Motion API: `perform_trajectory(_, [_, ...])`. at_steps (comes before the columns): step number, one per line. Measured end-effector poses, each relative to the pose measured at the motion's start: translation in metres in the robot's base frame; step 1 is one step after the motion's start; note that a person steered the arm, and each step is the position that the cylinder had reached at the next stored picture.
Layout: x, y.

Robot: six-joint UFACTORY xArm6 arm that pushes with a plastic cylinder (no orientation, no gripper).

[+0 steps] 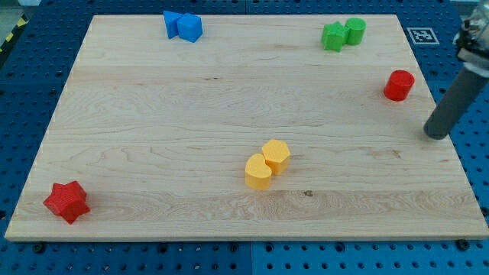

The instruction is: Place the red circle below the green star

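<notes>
The red circle (399, 85) is a short red cylinder near the board's right edge, in the upper half. The green star (333, 36) sits near the view's top, right of centre, touching a green cylinder (355, 30) on its right. The red circle lies lower and to the right of the green star, well apart from it. My tip (436, 135) is the lower end of a dark rod at the board's right edge, below and right of the red circle, not touching it.
Two blue blocks (182, 26) touch each other at the top left. Two yellow blocks (267, 163) touch near the bottom centre. A red star (66, 202) sits at the bottom left corner. The wooden board (153, 130) rests on a blue pegboard.
</notes>
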State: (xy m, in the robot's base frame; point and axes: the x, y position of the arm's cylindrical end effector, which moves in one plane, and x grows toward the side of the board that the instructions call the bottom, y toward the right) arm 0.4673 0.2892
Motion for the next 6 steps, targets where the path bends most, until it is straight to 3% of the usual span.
perform_trajectory(2, [-0.081, 0.025])
perform_trajectory(6, [-0.084, -0.071])
